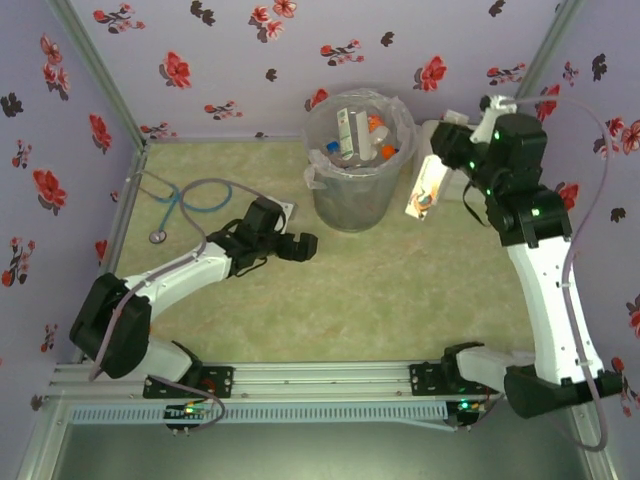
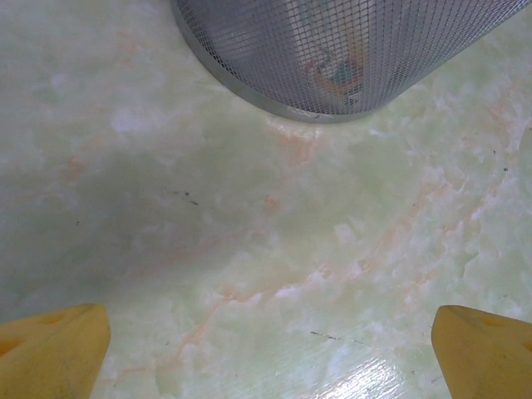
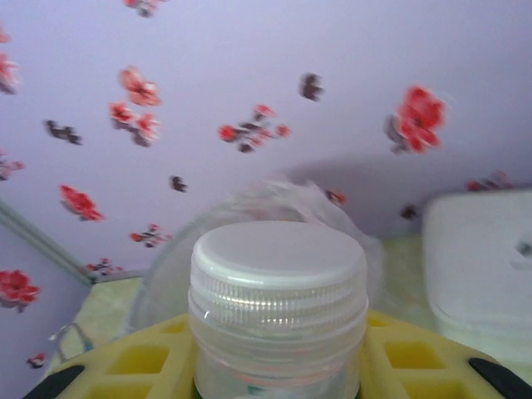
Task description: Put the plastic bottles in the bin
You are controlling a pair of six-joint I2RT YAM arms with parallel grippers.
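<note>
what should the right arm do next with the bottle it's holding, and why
Probably swing the right gripper left until its bottle is over the mouth of the bin, and only then open. The jaws are shut on the bottle, but it hangs beside the bin, outside the rim on the right. The other bottles already lie inside.

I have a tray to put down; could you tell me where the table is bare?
Bare: the table in front of the bin, between the left gripper and the right arm. Crowded: left rear, with the stethoscope; right of the bin, where the right gripper holds a bottle.
</note>
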